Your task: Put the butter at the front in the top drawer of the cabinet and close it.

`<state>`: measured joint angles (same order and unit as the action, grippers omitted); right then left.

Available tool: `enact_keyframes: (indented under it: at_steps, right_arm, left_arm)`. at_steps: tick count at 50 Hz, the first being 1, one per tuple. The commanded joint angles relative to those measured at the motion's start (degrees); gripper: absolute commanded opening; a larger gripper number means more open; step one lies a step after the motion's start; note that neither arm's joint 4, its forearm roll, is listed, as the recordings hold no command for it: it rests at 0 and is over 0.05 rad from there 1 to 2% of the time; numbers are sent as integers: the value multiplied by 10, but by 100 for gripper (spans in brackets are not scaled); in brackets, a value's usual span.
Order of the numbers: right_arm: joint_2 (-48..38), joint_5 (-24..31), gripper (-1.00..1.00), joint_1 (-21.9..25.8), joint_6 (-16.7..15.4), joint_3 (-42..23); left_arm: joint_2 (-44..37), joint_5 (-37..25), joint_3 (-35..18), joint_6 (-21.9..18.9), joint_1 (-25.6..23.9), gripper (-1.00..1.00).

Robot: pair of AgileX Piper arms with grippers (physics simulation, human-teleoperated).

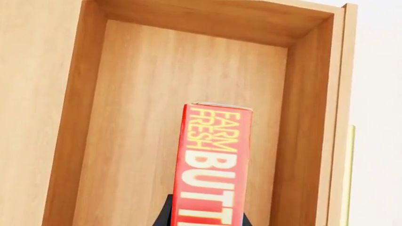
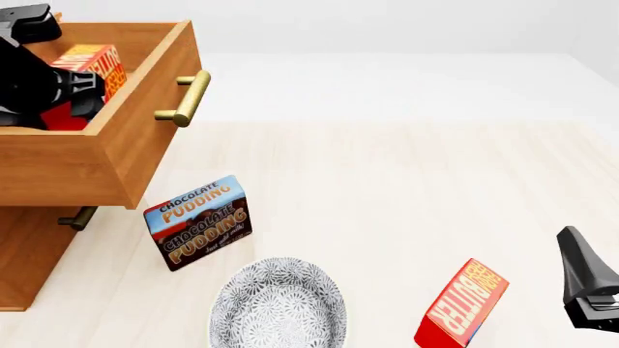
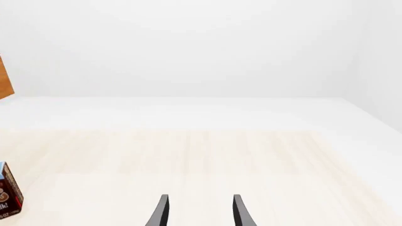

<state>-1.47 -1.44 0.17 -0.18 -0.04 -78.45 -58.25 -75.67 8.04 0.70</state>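
The butter (image 2: pixel 92 69) hangs inside the open top drawer (image 2: pixel 126 138), at about ten o'clock in the front view, pinched by the left gripper (image 1: pixel 201 219), whose jaws clamp the box's lower end. Let go from this height, the box could tip or land on edge against the drawer wall. The arm might also catch the rim when withdrawing. The second butter box (image 2: pixel 462 304) lies at five o'clock beside the right gripper (image 3: pixel 197 212), which idles with jaws apart, holding nothing.
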Motion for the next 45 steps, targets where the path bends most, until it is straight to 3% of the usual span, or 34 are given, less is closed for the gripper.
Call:
enact_keyframes:
  at_steps: [1, 38, 39, 45]
  right_arm:
    - [0, 1, 100, 0, 0, 0]
    - [0, 0, 100, 0, 0, 0]
    - [0, 1, 100, 0, 0, 0]
    - [0, 0, 100, 0, 0, 0]
  left_arm:
    - [6, 4, 3, -8, -3, -100]
    - [-5, 24, 37, -1, -10, -100]
    - [-5, 22, 32, -2, -8, 100]
    - [-3, 15, 24, -5, -5, 100]
